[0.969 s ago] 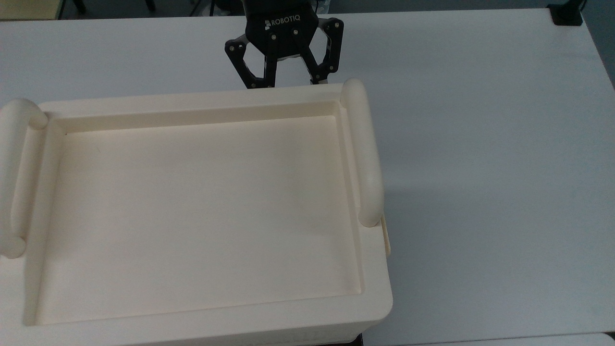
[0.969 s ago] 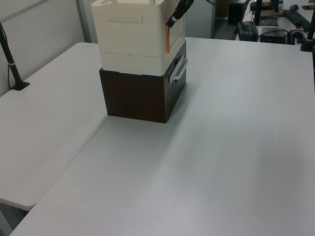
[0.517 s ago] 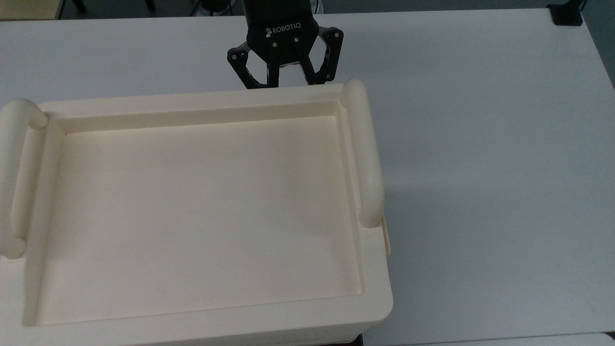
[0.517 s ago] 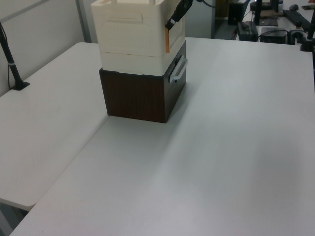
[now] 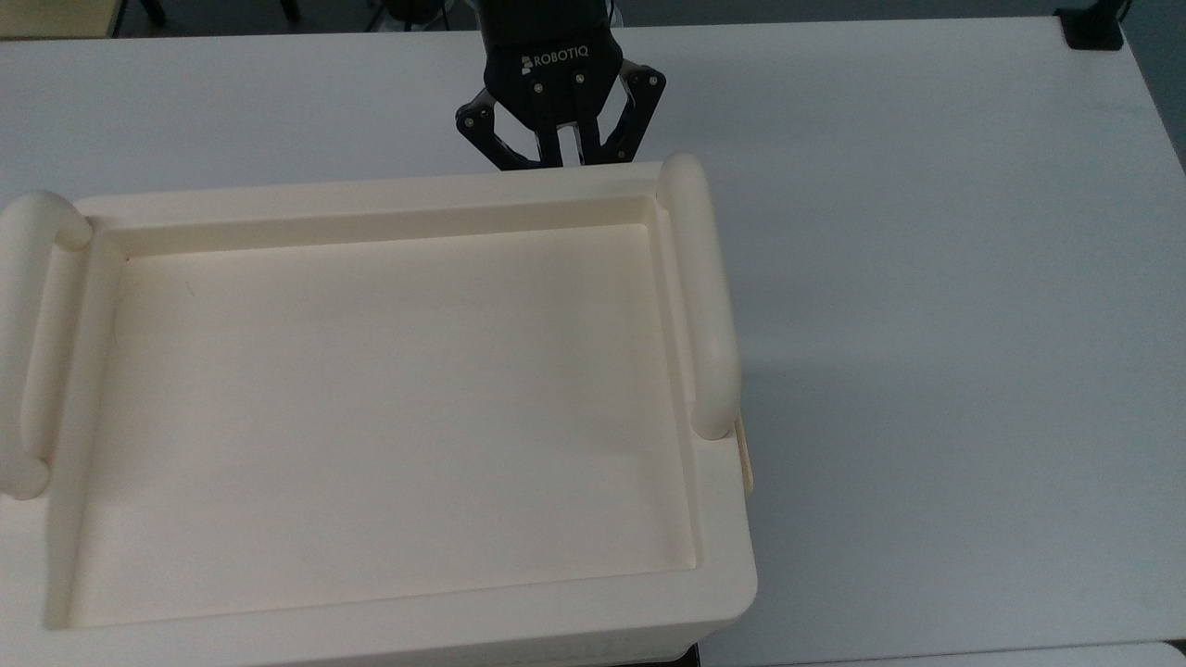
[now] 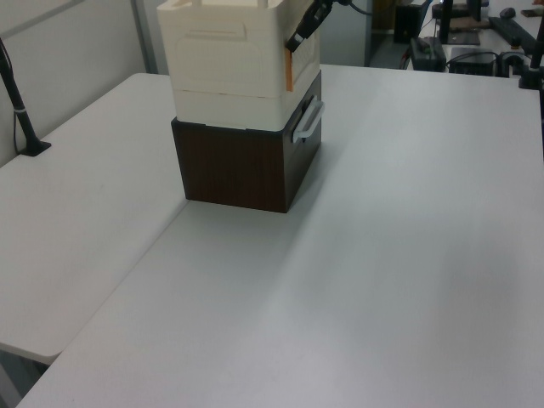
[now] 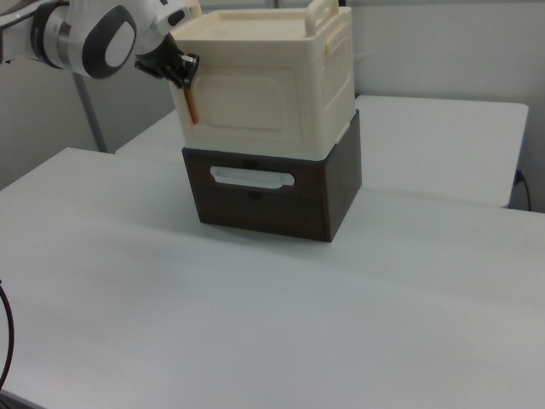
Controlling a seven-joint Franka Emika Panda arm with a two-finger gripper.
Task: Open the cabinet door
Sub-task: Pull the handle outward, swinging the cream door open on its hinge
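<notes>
Right view shows the claw (image 7: 181, 75) closed narrow at the cabinet door's (image 7: 248, 100) left edge.

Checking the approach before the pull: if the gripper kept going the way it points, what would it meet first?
Probably the cabinet door: the gripper points at its edge on the right view's left, by the cabinet corner. Depth is unclear.

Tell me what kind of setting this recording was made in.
Most likely a robotics lab or office workspace: a cream cabinet stacked on a dark brown drawer unit sits on plain white tables, a robot gripper works at it, and desks with equipment stand behind.
</notes>
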